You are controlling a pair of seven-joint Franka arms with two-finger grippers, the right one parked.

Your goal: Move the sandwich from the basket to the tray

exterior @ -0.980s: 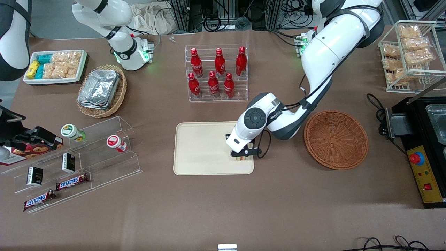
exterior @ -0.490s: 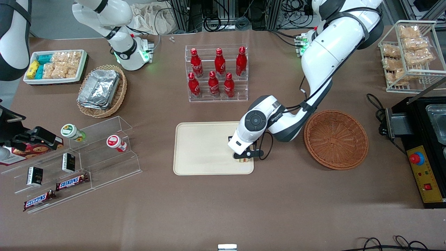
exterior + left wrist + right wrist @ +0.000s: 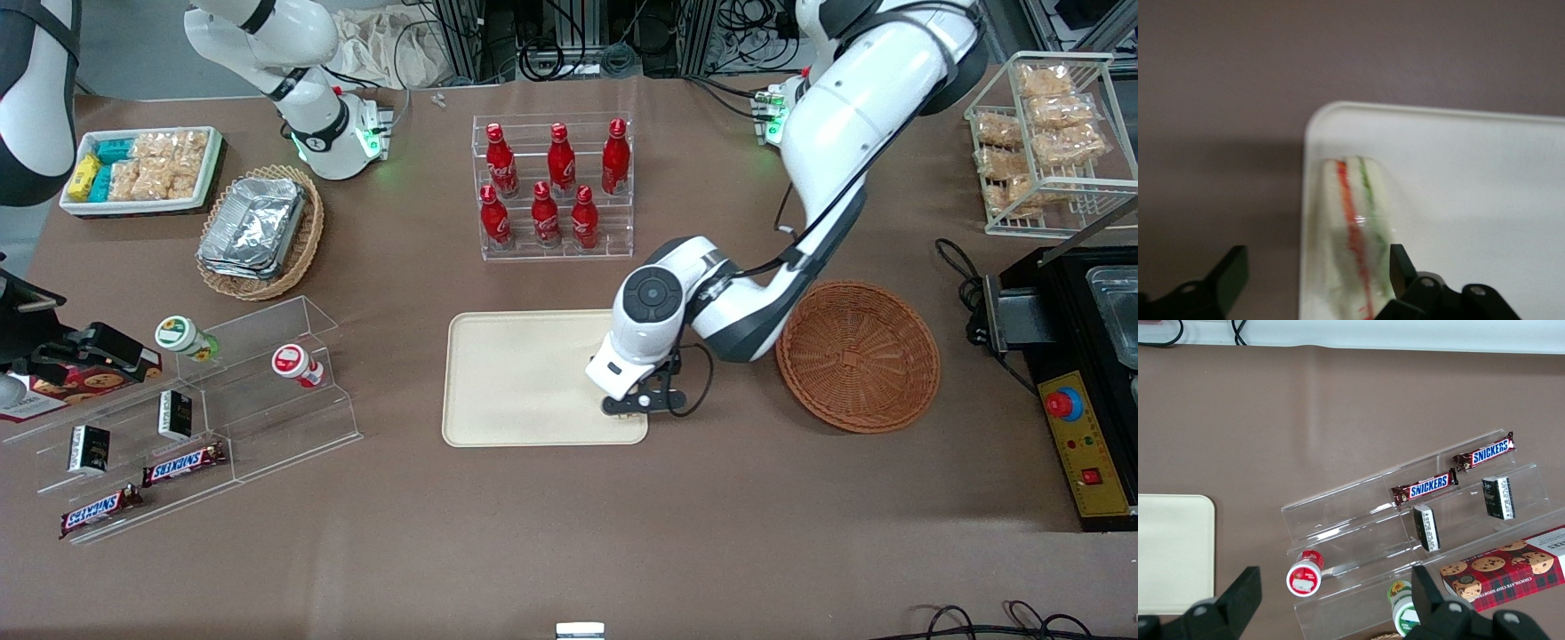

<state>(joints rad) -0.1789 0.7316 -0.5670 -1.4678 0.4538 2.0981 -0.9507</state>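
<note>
The sandwich (image 3: 1355,227), a pale wedge with red and green filling lines in clear wrap, lies on the cream tray (image 3: 1485,173) at its rounded corner. My gripper (image 3: 1315,273) stands open just above it. One black finger is off the tray's edge over the brown table, and the other finger (image 3: 1400,265) is close beside the sandwich. In the front view the gripper (image 3: 636,404) hovers over the tray (image 3: 516,373) at the corner nearest the round reddish-brown basket (image 3: 858,356), and it hides the sandwich. The basket holds nothing.
A clear rack of red bottles (image 3: 556,187) stands farther from the front camera than the tray. Stepped acrylic shelves with snacks (image 3: 204,400), a tan foil-container basket (image 3: 304,252) and a white snack bin (image 3: 142,169) lie toward the parked arm's end. A black appliance (image 3: 1076,373) sits beside the basket.
The gripper's fingers have spread apart and let go of the sandwich on the tray. The wrist has shifted slightly toward the basket.
</note>
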